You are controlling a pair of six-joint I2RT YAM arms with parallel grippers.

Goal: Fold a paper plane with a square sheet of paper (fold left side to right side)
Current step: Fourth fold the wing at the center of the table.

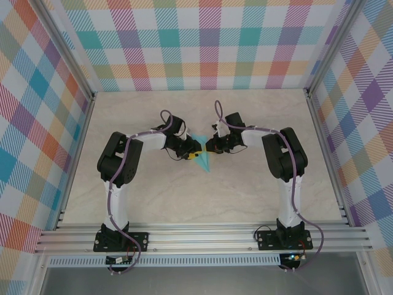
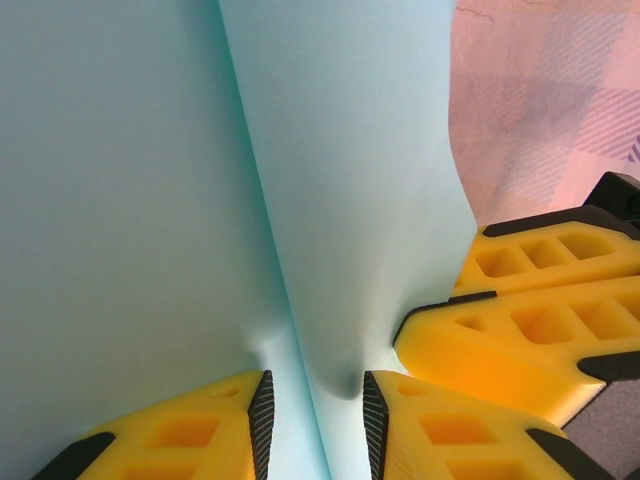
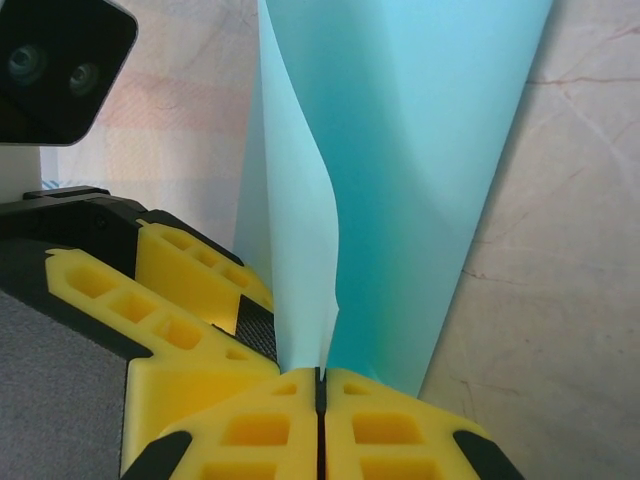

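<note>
The top view takes in the marbled desk, checked walls, and the left arm and right arm meeting mid-desk over the turquoise paper plane, its sharp tip pointing near. The wrist views add the grips: the right claw is clenched on an upright flap's edge. The left claw sits released, fingers parted around a raised fold, with the right claw's yellow fingers just beside.

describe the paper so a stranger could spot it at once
On the beige table, look at the middle, between the left gripper and right gripper. The paper is a narrow turquoise piece tapering to a sharp tip, unlike the yellow-and-black grippers beside it.
</note>
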